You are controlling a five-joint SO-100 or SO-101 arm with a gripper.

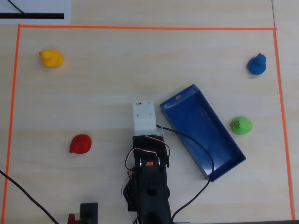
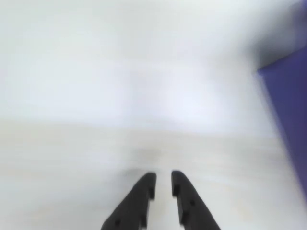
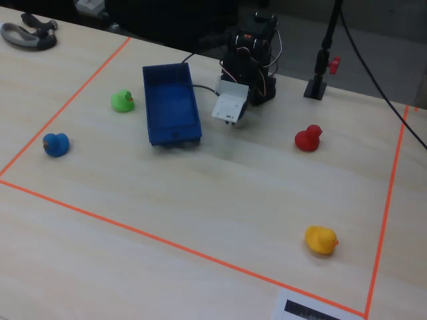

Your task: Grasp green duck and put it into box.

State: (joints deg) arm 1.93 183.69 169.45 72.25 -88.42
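From overhead, nothing of the task looks done yet: the green duck sits on the table just beside the long right-hand wall of the box, outside it and not touching, and the box holds nothing. The arm is folded up on the other side of the box, its white wrist block next to the box's slotted short end – so the whole reach across to the duck is still ahead. A blue duck stands beyond the box's far right, a red duck well to the box's left, a yellow duck farther off toward the top-left corner. In the wrist view, which is badly blurred, the gripper shows two dark fingers with a narrow slit of pale table between them – nearly together, holding nothing; a strip of the box's blue wall runs down the right edge, and no duck appears. The fixed view looks from the opposite side: here the duck lies left of the box, near its long wall, while the arm hunches at the box's right. By my reading everything remains: reach, grasp, lift over the wall, release.
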